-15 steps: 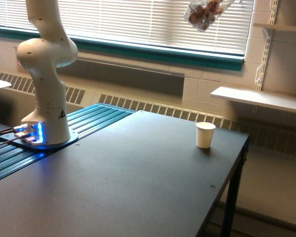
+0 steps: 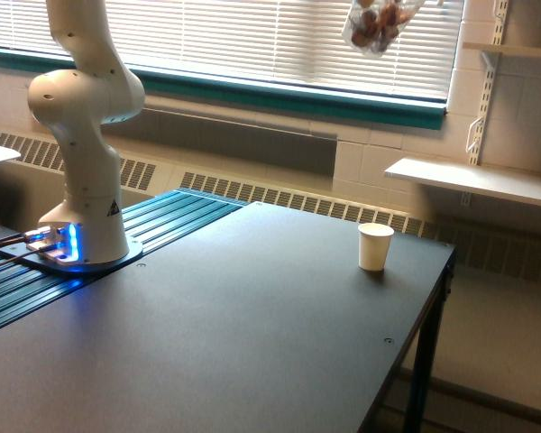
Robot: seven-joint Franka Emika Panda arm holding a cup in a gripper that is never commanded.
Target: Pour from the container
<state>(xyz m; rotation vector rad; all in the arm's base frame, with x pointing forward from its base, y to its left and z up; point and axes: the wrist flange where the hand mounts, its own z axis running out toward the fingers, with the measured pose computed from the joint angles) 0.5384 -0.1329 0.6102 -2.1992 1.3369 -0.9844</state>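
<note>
Gripper state cannot be told: in the exterior view, the only view given, the gripper is sitting above the top edge and out of the picture, though by the rig it should be carrying the cup (image 2: 376, 25). That clear cup is hanging high at the top of the picture, in front of the window blinds (image 2: 252, 36), tilting with its mouth pointing up toward the exterior view's right. Brownish lumps are showing through its wall; what they are is too blurred to say. Nothing appears to be falling from it.

Well below, a white paper cup (image 2: 375, 246) is standing upright on the dark worktop (image 2: 252, 343), near the far edge on the exterior view's right. It is sitting roughly under the clear cup, so it is probably the receiver. The arm's base (image 2: 81, 239) is standing at the exterior view's left, its light glowing blue.

As a judgement, the carry-and-aim step is in hand, with the pour barely begun or not begun. The next move is calling for lining the mouth over the paper cup, probably lowering, then tipping further; from this height the lumps could bounce out or miss.
</note>
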